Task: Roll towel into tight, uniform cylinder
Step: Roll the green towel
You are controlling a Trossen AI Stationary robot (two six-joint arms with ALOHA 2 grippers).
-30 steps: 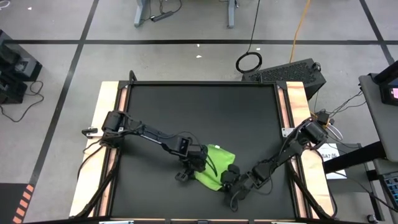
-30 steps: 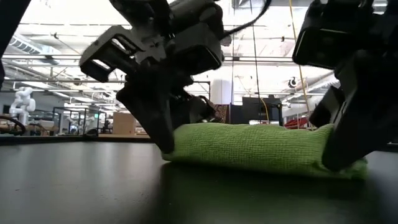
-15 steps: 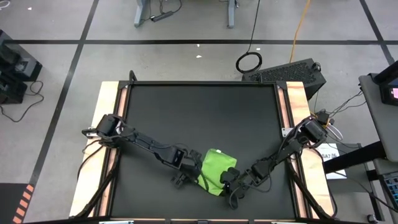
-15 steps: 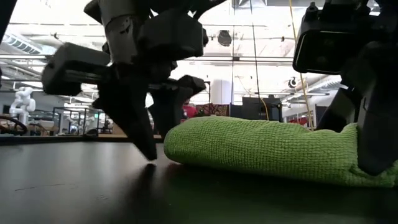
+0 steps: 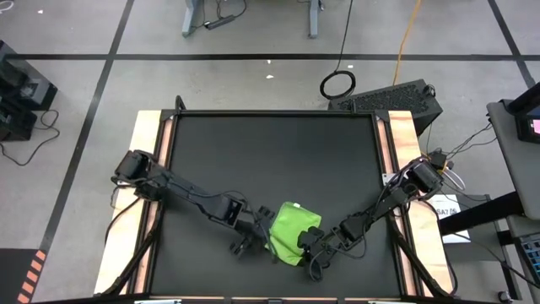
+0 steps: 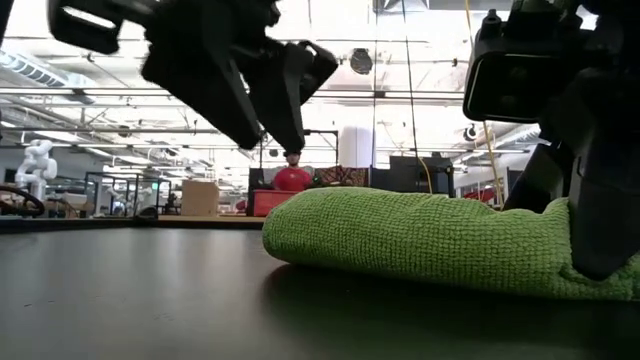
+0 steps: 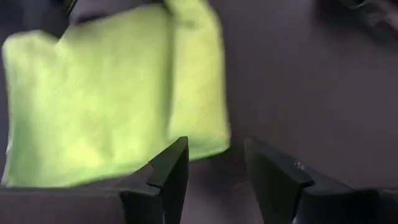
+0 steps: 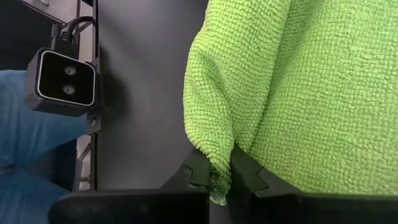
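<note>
The lime-green towel (image 5: 291, 230) lies as a loose, thick fold on the black mat (image 5: 270, 160), near the table's near edge. In the low view the towel (image 6: 420, 235) rests on its underside as a low, rounded hump. My left gripper (image 5: 251, 239) hangs open above the mat just left of the towel, touching nothing. In its wrist view the left gripper (image 7: 214, 162) has bare mat between its fingers and the towel (image 7: 112, 93) lies beyond them. My right gripper (image 5: 309, 246) is shut on the towel's near right end. My right gripper (image 8: 221, 177) pinches a folded edge of the towel (image 8: 219, 163) between its two fingers. How many layers the fold holds I cannot tell. The fingers come from the table's right side, slanting down. The towel lies slack on the mat beyond them.
Wooden rails (image 5: 150, 169) run along both sides of the mat. A small camera (image 8: 65, 81) stands at the table's near edge, close to the towel, with a person's blue-clad leg (image 8: 25, 143) behind it. Bare mat stretches toward the far edge.
My left gripper has risen off the mat and drawn away from the towel's left end, toward the table's near left, rolling a little as it went. The towel now lies free at that end. It stays held at its right end.
</note>
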